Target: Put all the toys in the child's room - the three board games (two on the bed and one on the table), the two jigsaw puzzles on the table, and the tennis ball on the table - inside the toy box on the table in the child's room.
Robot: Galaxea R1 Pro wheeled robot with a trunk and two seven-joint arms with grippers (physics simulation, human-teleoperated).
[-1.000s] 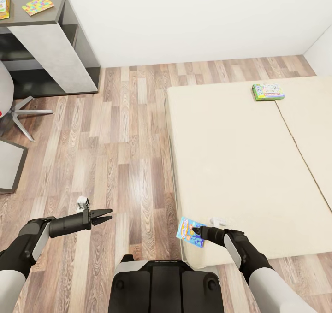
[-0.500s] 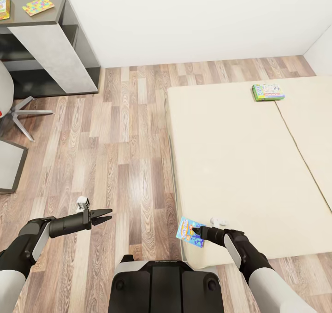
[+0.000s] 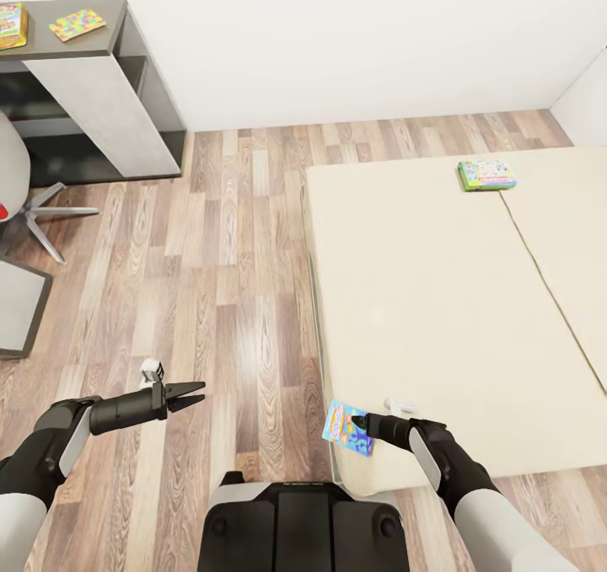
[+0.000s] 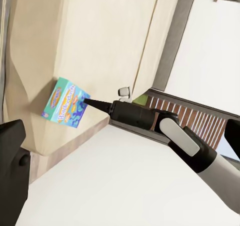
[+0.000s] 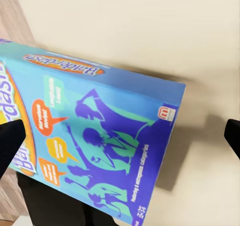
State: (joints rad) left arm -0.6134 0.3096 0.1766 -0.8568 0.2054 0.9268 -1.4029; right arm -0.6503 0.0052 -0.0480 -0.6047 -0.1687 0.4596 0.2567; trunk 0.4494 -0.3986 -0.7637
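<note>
My right gripper [image 3: 357, 424] is open over the blue cartoon board game [image 3: 346, 426], which lies flat on the near left corner of the cream bed [image 3: 421, 286]. The left wrist view has the same game [image 4: 65, 102] at the tip of that gripper [image 4: 87, 101]. Its cover [image 5: 95, 136] takes up most of the right wrist view. The pale green board game [image 3: 486, 174] lies flat on the bed's far side. My left gripper [image 3: 192, 393] hangs open over the wood floor, holding nothing. At the far left, the table [image 3: 101, 41] carries a jigsaw puzzle [image 3: 77, 24] and a red-yellow board game [image 3: 10, 26].
A grey swivel chair [image 3: 34, 205] with a star base stands beside the table. A low grey-topped cabinet [image 3: 17, 302] sits at the left edge. Wood-plank floor [image 3: 228, 243] stretches between the bed and the table, up to the white wall.
The whole picture has shifted a little, so the camera moved. Both arms keep their pose and the blue game stays on the bed.
</note>
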